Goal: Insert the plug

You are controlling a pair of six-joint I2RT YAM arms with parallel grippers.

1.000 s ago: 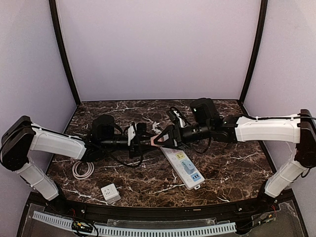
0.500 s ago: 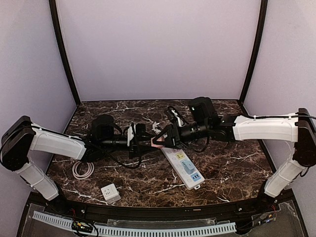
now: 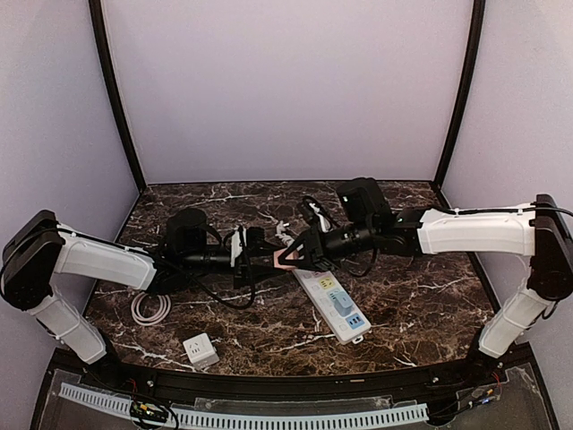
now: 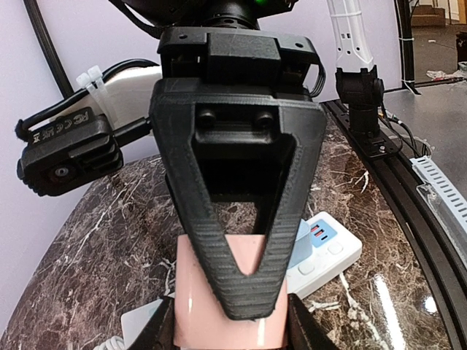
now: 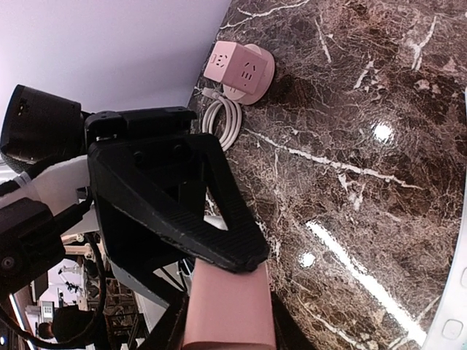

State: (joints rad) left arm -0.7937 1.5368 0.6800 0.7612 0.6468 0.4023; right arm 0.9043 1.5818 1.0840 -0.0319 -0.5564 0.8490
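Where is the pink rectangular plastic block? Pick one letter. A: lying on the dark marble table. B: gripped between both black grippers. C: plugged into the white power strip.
B: the pink rectangular plastic block sits pinched between the left gripper and the right gripper, apart from the white power strip.

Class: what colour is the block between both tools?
Pale pink rectangular block, clearest from the left wrist view.

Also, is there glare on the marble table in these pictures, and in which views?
Yes. Right wrist view: white glare spots and a bright streak on the marble table. Left wrist view: a smaller streak on the table beside the power strip. Top external view: even light, no strong glare; the pink plug shows only small.
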